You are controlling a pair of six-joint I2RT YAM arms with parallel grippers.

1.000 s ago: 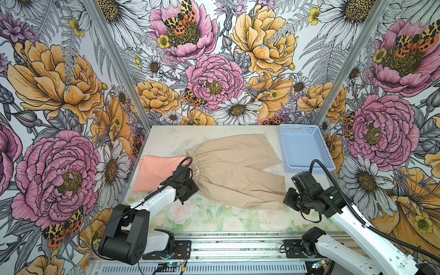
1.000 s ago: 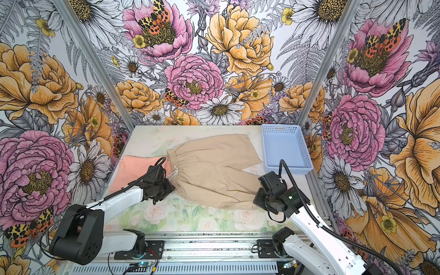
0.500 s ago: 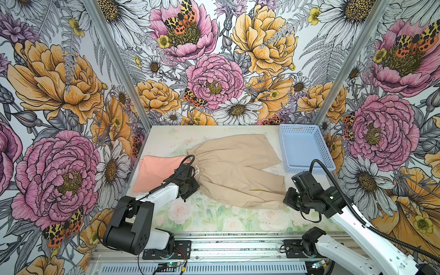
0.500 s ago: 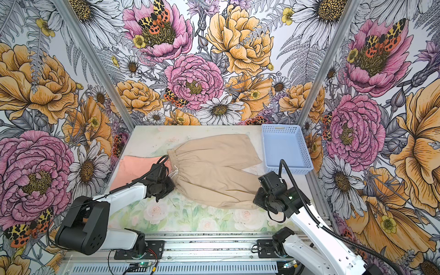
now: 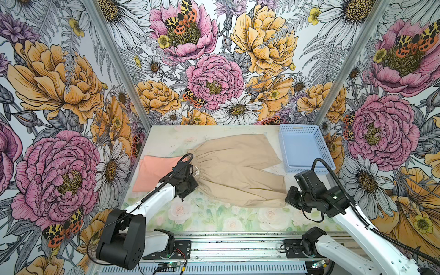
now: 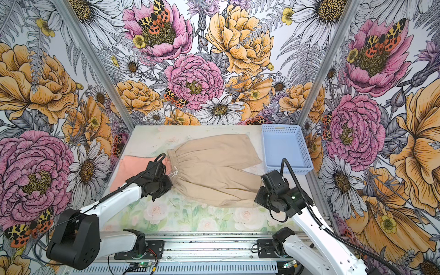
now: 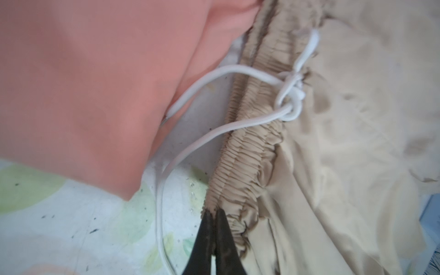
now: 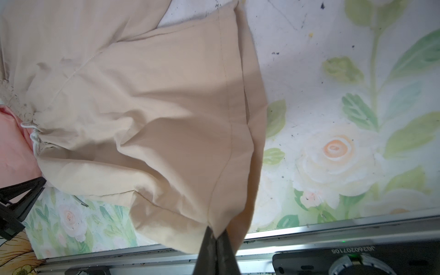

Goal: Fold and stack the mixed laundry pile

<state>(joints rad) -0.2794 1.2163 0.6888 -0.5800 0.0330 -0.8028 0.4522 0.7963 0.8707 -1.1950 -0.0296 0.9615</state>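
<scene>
The beige shorts lie spread flat mid-table, waistband to the left, with a knotted white drawstring. A folded peach-pink T-shirt lies flat just left of them, its print hidden. My left gripper is shut on the near corner of the gathered waistband. At the near right corner, my right gripper is shut on the leg hem, which is lifted slightly off the table.
A light blue perforated basket stands empty at the back right, close behind the right arm. The floral table has bare room along its front. A metal rail runs along the near edge.
The left gripper's jaws have closed onto the shorts' waistband corner. The right arm has moved slightly to the right, gripping the hem.
</scene>
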